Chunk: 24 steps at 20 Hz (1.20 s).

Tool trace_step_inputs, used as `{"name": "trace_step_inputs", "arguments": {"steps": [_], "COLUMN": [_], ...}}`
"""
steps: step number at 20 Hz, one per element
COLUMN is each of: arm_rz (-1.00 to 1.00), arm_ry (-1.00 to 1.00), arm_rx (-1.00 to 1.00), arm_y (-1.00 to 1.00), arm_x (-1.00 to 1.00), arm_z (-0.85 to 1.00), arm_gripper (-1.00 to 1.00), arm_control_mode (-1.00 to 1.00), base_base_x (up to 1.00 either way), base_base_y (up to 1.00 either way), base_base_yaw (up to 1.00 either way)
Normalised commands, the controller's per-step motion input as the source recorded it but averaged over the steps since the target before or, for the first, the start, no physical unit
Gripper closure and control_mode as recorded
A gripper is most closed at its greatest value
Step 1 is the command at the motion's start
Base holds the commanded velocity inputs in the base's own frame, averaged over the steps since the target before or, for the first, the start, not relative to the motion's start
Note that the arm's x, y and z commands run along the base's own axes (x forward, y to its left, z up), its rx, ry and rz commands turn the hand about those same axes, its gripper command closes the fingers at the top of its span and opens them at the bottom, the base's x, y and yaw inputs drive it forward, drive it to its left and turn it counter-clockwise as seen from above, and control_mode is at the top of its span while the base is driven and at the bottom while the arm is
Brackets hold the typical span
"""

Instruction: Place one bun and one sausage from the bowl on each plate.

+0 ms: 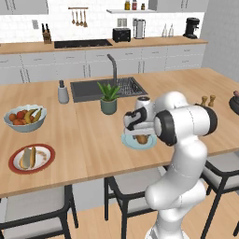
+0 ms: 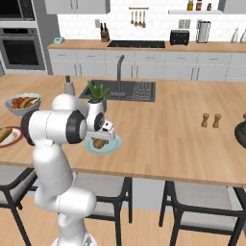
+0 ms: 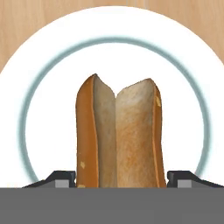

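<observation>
My gripper (image 1: 141, 137) hangs low over the pale blue plate (image 1: 151, 144) near the island's front edge. It is shut on a tan bun (image 3: 118, 135), which stands cut side up between the two fingertips right over the plate's middle. Whether the bun touches the plate I cannot tell. From the right I see the same bun (image 2: 99, 143) above the plate (image 2: 114, 145). The red-rimmed plate (image 1: 31, 158) at the left carries a bun. The dark bowl (image 1: 235, 105) is cut off at the right edge, with something reddish in it.
A pale bowl of fruit (image 1: 24, 118) stands behind the red-rimmed plate. A potted plant (image 1: 108, 98) and the sink (image 1: 88, 89) lie just beyond the blue plate. Two small shakers (image 1: 207, 100) stand to the right. Stools line the island's front.
</observation>
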Motion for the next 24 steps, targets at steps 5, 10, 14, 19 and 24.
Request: {"name": "trace_step_inputs", "arguments": {"steps": [5, 10, 14, 19, 24], "arm_rz": [0.0, 0.0, 0.0, 0.0, -0.05], "arm_ry": [0.0, 0.0, 0.0, 0.0, -0.02], "arm_rx": [0.0, 0.0, 0.0, 0.0, 0.0], "arm_y": [0.0, 0.0, 0.0, 0.0, -0.01], "arm_x": [0.12, 0.04, -0.01, -0.1, -0.38], "arm_z": [-0.19, -0.3, -0.22, 0.06, 0.52], "arm_gripper": [1.0, -1.0, -1.0, -1.0, -1.0], "arm_control_mode": [-1.0, -1.0, -1.0, -1.0, -1.0], "base_base_x": [0.0, 0.0, 0.0, 0.0, 0.0], "base_base_y": [0.0, 0.0, 0.0, 0.0, 0.0], "base_base_yaw": [0.0, 0.0, 0.0, 0.0, 0.0]}}
